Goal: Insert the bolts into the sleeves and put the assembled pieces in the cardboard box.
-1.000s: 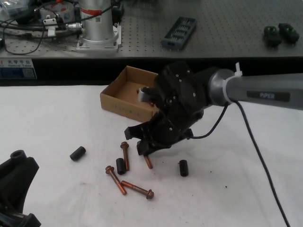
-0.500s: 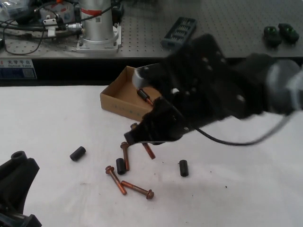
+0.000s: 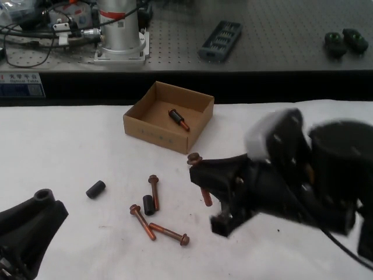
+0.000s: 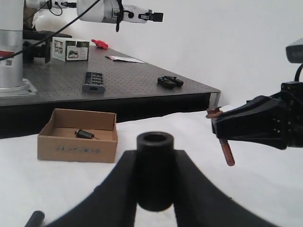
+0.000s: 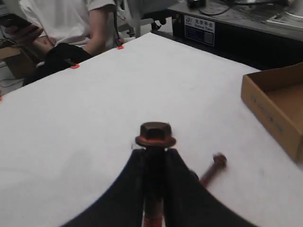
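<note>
**Bolt and sleeve in hand, ready to mate**

My right gripper [image 5: 154, 158] is clamped on a copper-coloured hex-head bolt [image 5: 155, 135], head up, its shank hanging free, I judge for insertion. My left gripper [image 4: 155, 163], lower left in the high view, pinches a black cylindrical sleeve [image 4: 155, 177] bore-up to receive it. Beyond lie loose copper bolts [image 3: 153, 191], loose black sleeves [image 3: 96, 189], and the open brown cardboard box [image 3: 152, 136] at upper centre, with one assembled piece [image 3: 178, 119] inside.

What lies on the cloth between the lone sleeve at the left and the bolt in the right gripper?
The high view shows a loose bolt and a second sleeve beside it, between the lone sleeve and the held bolt.
</note>
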You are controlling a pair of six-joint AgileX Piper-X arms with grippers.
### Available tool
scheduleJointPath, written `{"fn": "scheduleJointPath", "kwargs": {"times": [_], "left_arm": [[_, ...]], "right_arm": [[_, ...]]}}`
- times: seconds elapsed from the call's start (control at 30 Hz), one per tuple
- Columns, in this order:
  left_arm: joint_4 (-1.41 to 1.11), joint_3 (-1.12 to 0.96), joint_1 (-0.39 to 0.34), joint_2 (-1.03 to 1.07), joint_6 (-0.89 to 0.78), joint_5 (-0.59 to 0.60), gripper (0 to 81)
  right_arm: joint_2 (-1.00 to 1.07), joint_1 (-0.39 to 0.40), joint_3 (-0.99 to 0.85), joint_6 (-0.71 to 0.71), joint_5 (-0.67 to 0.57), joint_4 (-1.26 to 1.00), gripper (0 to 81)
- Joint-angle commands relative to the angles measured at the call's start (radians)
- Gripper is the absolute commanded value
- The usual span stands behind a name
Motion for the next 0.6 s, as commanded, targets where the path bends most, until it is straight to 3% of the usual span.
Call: {"fn": "scheduleJointPath", "kwargs": {"times": [0.0, 0.23, 0.57], "left_arm": [[-0.043, -0.014, -0.004, 0.000, 0.030, 0.034, 0.6], [-0.202, -0.014, -0.004, 0.159, 0.035, 0.094, 0.6], [-0.714, -0.014, -0.025, 0.634, 0.033, 0.253, 0.6]], "right_arm": [[-0.015, 0.001, 0.072, -0.020, -0.059, -0.273, 6.1], [-0.015, 0.001, 0.153, 0.039, -0.159, -0.623, 6.1], [-0.015, 0.001, 0.153, 0.060, -0.235, -0.624, 6.1]]}}
